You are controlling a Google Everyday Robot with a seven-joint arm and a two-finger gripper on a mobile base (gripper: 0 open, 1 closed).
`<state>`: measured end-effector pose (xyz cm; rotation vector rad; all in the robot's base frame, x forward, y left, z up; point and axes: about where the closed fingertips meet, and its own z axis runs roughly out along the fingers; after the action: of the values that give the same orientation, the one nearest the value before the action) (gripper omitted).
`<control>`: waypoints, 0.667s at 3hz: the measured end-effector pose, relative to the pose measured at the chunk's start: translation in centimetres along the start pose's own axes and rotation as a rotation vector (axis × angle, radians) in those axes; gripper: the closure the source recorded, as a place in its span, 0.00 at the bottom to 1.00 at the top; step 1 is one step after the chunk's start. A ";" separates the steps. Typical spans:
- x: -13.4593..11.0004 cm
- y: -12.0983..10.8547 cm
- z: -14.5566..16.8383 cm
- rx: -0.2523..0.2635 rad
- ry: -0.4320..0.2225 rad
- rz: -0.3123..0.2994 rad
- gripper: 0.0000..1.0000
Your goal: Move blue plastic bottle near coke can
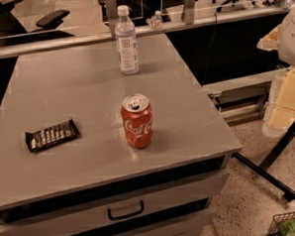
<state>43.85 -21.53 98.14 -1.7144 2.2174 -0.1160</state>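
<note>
The blue plastic bottle [126,40] stands upright at the far middle of the grey table [61,85]; it has a white cap and a pale label with a small square mark. The coke can [137,121] stands upright nearer the front, a good way in front of the bottle, red with white script and a silver top. My gripper [287,101] shows as pale cream blocks at the right edge, off the table and well to the right of both, holding nothing that I can see.
A dark candy bar wrapper [52,135] lies at the table's left. A tiny clear bottle [156,20] sits on the ledge behind. Drawers [125,209] are below the front edge. Black stand legs [269,168] and a wire basket [292,225] are on the floor at right.
</note>
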 end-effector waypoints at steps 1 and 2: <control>0.0 0.0 0.0 0.000 0.000 0.000 0.00; -0.3 -1.8 0.9 0.026 -0.089 0.035 0.00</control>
<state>45.86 -21.56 97.82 -1.6340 2.1713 -0.0583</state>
